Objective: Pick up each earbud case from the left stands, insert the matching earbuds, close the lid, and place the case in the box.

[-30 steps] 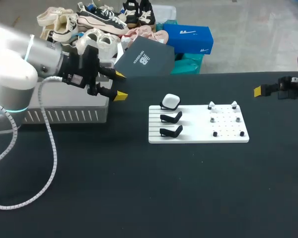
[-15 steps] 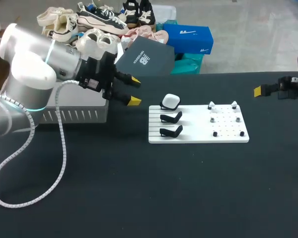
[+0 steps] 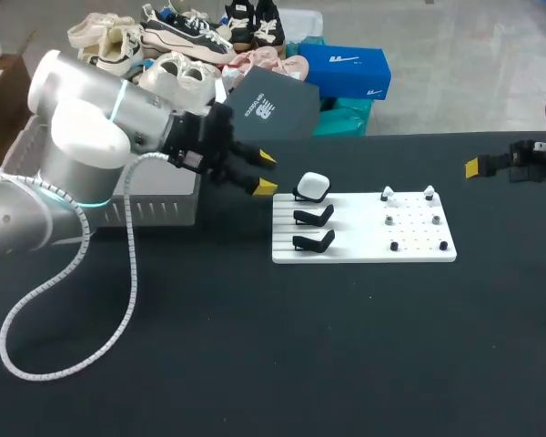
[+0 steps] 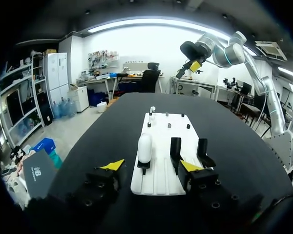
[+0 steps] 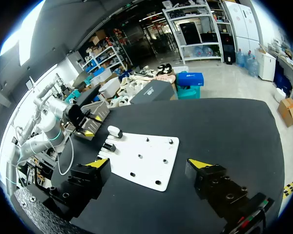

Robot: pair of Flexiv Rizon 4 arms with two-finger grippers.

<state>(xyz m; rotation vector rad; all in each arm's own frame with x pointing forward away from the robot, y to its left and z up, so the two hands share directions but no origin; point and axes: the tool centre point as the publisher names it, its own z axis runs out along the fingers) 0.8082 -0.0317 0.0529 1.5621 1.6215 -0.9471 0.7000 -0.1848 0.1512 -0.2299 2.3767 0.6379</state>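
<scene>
Left arm (image 3: 82, 137) hides much of box (image 3: 164, 214); earbuds (image 3: 388, 194) indistinct.

White board (image 3: 355, 228) on black table (image 3: 273, 346)

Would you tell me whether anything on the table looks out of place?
Nothing stands out: the white board lies flat, the earbud case sits on the far stand, and the other two stands are bare.

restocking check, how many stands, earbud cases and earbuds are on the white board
stands: 3
earbud case: 1
earbuds: 2
total: 6
</scene>
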